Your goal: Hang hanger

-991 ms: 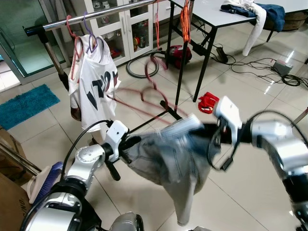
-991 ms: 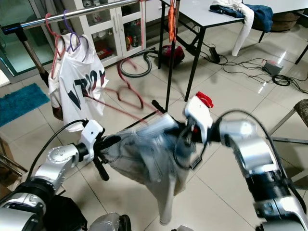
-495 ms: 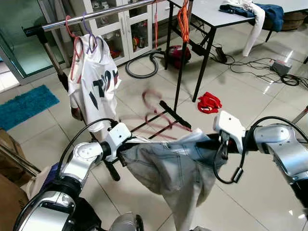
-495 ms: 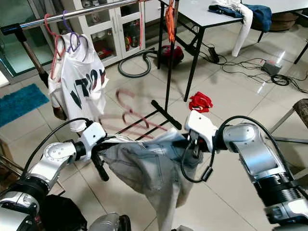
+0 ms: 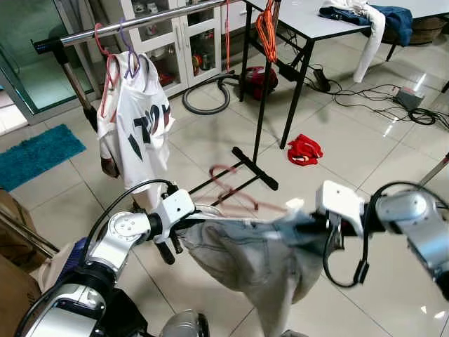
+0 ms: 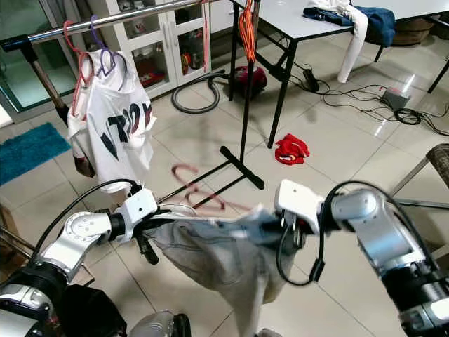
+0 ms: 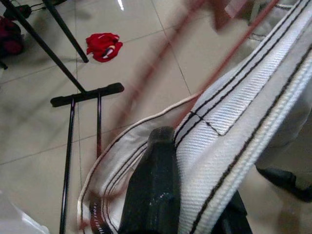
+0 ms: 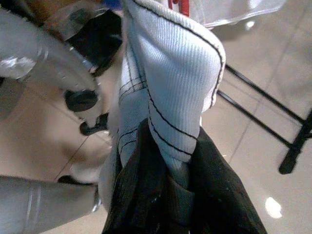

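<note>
Left eye view, read from left to right: the rail [image 5: 133, 23] carries a white shirt [image 5: 137, 123] on its own hangers, printed with large dark characters that cannot be read with certainty. Below it the left gripper [image 5: 184, 223] is clamped on one end of the waistband of the grey jeans [image 5: 249, 256]; the left wrist view shows a black finger [image 7: 151, 190] pressed against the stitched band. A red hanger [image 5: 231, 193], blurred by motion, sits at the band's upper edge between the two arms; whether it is threaded through the garment cannot be told. The right gripper [image 5: 309, 228] is closed on the other end of the band, confirmed in the right wrist view where the cloth is bunched between the fingers [image 8: 146, 195]. Compared with half a second ago, the jeans are lower and drawn flatter between the arms, and the hanger has dropped from well above the band to just upon it. Judgement: the garment is being shaken out so the hanger settles; hanging on the rail is not yet begun, and the rail stands well apart. A dark label with white lettering is seen inside the jeans' waistband; the red cloth [image 5: 304, 149] on the floor bears none visible.
</note>
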Controlling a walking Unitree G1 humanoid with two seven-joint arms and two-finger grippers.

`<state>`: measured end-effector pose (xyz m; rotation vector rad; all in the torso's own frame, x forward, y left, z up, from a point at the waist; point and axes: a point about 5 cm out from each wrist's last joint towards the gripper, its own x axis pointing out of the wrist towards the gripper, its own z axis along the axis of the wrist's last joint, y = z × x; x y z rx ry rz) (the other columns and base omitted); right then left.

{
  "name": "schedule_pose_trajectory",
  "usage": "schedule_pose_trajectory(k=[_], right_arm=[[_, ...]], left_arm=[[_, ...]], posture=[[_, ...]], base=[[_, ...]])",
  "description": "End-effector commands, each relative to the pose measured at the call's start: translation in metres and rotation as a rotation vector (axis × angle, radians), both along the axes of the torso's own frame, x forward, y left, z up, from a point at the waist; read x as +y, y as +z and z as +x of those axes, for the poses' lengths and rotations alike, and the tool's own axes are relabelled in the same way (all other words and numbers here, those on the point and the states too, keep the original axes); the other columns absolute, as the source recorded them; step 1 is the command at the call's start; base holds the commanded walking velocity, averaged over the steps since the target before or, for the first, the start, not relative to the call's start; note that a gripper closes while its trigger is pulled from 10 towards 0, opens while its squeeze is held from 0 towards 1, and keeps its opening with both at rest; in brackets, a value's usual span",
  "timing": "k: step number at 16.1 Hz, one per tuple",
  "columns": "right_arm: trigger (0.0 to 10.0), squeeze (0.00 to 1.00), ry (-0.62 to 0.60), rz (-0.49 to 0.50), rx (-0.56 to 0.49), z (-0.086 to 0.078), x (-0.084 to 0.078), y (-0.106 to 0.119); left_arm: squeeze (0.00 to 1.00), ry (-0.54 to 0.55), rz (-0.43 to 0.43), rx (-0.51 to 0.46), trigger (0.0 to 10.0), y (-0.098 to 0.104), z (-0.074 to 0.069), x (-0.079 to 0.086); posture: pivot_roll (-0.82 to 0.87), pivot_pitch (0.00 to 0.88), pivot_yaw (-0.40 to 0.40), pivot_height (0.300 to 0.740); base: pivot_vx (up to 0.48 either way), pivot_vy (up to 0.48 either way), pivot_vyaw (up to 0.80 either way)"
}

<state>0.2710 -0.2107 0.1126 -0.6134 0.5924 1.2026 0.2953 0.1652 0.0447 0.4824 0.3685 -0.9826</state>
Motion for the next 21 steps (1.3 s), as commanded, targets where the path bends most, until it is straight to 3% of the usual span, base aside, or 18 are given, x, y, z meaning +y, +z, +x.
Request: schedule_pose_trajectory(k=[1, 3, 6, 8, 10, 13, 15, 17, 21], right_arm=[[10.0, 0.00, -0.044, -0.106, -0.016, 0.001, -0.023, 0.007], [10.0, 0.00, -0.043, -0.077, -0.005, -0.002, -0.028, 0.014], [10.0, 0.00, -0.101, 0.119, 0.009, 0.003, -0.031, 0.045], [10.0, 0.00, -0.094, 0.123, 0.013, 0.002, -0.029, 0.042], [10.0, 0.00, -0.087, 0.130, 0.029, -0.002, -0.028, 0.041], [10.0, 0.00, -0.097, 0.085, 0.047, -0.005, -0.032, 0.033], [10.0, 0.00, -0.099, 0.066, 0.067, -0.008, -0.030, 0.024], [10.0, 0.00, -0.119, 0.050, 0.078, -0.008, -0.028, 0.013], [10.0, 0.00, -0.140, 0.010, 0.098, -0.012, -0.032, 0.000]], left_arm=[[0.00, 0.062, 0.061, 0.000, 0.0, 0.003, 0.001, 0.026], [0.00, 0.065, 0.082, 0.016, 0.0, 0.000, -0.002, 0.032], [0.00, 0.146, 0.133, -0.037, 0.0, 0.000, 0.002, 0.043], [0.00, 0.197, 0.180, -0.164, 0.0, 0.022, 0.019, 0.050], [0.00, 0.206, 0.210, -0.232, 0.0, 0.037, 0.028, 0.055], [0.00, 0.205, 0.259, -0.284, 0.0, 0.049, 0.033, 0.062], [0.00, 0.172, 0.228, -0.308, 0.0, 0.059, 0.037, 0.055], [0.00, 0.121, 0.191, -0.285, 0.0, 0.060, 0.034, 0.047], [0.00, 0.050, 0.180, -0.173, 0.0, 0.046, 0.020, 0.047]], posture=[[-0.06, 0.000, 0.062, 0.740], [-0.06, 0.000, 0.062, 0.740], [-0.07, 0.000, 0.063, 0.740], [-0.07, 0.000, 0.063, 0.740], [-0.07, 0.000, 0.063, 0.740], [-0.07, 0.000, 0.065, 0.740], [-0.07, 0.000, 0.065, 0.740], [-0.07, 0.000, 0.067, 0.740], [-0.07, 0.000, 0.070, 0.740]], base=[[0.000, 0.000, 0.00], [0.000, 0.000, 0.00], [0.000, 0.000, 0.00], [0.000, 0.000, 0.00], [0.000, 0.000, 0.00], [0.000, 0.000, 0.00], [0.000, 0.000, 0.00], [0.000, 0.000, 0.00], [0.000, 0.000, 0.00]])
